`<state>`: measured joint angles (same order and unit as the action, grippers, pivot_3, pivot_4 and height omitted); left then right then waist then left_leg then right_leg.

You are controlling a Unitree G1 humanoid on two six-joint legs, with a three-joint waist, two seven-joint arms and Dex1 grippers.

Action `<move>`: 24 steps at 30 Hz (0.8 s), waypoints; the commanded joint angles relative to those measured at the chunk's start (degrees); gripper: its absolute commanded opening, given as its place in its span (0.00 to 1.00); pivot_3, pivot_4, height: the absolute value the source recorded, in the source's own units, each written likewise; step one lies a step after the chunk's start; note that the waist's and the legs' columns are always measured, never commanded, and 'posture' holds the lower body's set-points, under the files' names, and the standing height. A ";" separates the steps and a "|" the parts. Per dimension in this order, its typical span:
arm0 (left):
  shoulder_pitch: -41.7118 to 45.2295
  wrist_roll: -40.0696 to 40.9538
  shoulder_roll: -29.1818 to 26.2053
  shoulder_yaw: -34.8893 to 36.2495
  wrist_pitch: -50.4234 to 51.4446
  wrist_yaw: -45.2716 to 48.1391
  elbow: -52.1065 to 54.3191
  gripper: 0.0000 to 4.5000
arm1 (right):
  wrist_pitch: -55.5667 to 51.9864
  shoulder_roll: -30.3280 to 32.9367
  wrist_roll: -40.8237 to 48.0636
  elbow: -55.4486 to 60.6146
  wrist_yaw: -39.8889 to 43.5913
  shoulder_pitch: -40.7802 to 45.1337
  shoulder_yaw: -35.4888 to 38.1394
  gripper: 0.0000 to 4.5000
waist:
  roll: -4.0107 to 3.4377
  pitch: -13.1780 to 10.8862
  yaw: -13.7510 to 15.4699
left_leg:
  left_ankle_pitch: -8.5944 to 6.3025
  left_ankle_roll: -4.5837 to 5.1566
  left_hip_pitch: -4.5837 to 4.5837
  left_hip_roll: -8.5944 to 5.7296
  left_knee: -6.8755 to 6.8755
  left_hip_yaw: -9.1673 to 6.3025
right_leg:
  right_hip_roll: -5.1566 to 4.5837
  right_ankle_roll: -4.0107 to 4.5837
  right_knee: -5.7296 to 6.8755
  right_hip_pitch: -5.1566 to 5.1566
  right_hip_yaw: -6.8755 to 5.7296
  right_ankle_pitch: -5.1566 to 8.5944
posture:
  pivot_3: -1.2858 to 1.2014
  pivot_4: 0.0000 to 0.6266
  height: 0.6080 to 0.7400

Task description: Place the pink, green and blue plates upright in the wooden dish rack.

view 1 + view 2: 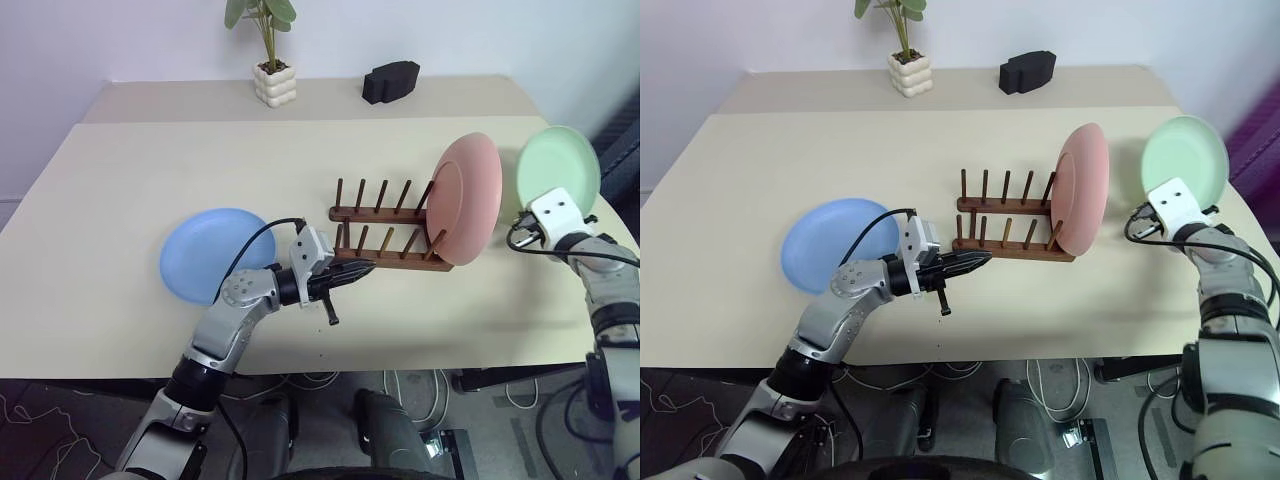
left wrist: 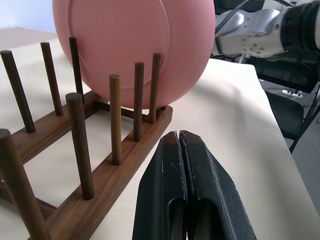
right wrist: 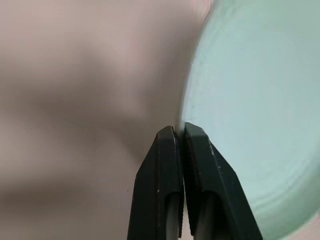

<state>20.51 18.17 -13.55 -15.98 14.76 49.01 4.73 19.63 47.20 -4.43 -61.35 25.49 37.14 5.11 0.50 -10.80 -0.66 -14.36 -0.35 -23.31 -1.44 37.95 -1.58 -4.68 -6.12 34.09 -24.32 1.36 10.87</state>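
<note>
Plates, near to far: left gripper (image 1: 362,268) was clenched empty, tips by the rack's (image 1: 392,235) near rail, likely bracing it. Blue plate (image 1: 208,253) lay flat on the table (image 1: 120,180) to its left, not yet racked. Pink plate (image 1: 466,198) stood upright in the rack's right-end slot. Right gripper (image 3: 179,134) was pinched on the green plate's (image 1: 558,172) rim, holding it tilted up, probably for the next slot.
</note>
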 commanded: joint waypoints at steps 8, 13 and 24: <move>1.51 0.68 0.86 1.26 -1.62 0.22 1.70 0.00 | -9.47 5.48 10.91 43.63 -5.37 -13.63 18.26 0.01 | -0.16 0.00 -0.31 | -0.01 0.01 0.06 0.04 -0.01 0.03 | 0.05 -0.01 0.05 -0.02 0.03 0.00 | 0.52 0.24 0.97; 2.53 0.82 0.64 3.97 -2.20 -1.44 2.12 0.00 | -20.02 5.53 25.09 63.55 2.53 -9.81 19.15 0.01 | -0.16 -0.01 -0.21 | -0.01 0.02 0.05 0.08 0.00 0.01 | 0.04 -0.02 0.06 -0.02 0.03 0.00 | 0.52 0.24 0.97; 1.37 0.67 -2.14 7.34 -2.34 -2.99 3.88 0.00 | -46.88 -2.27 64.48 85.18 10.53 -2.62 13.77 0.01 | -0.03 -0.04 0.34 | -0.02 0.04 -0.04 0.23 0.04 -0.18 | -0.02 -0.01 0.02 -0.02 -0.05 0.01 | 0.52 0.24 0.97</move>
<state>22.14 18.17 -15.55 -9.66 13.33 46.09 6.10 -25.25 45.08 55.02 21.42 35.63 33.32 17.38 0.47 -10.84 -0.32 -14.38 -0.31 -23.36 -1.21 37.99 -1.76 -4.71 -6.13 34.11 -24.35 1.31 10.88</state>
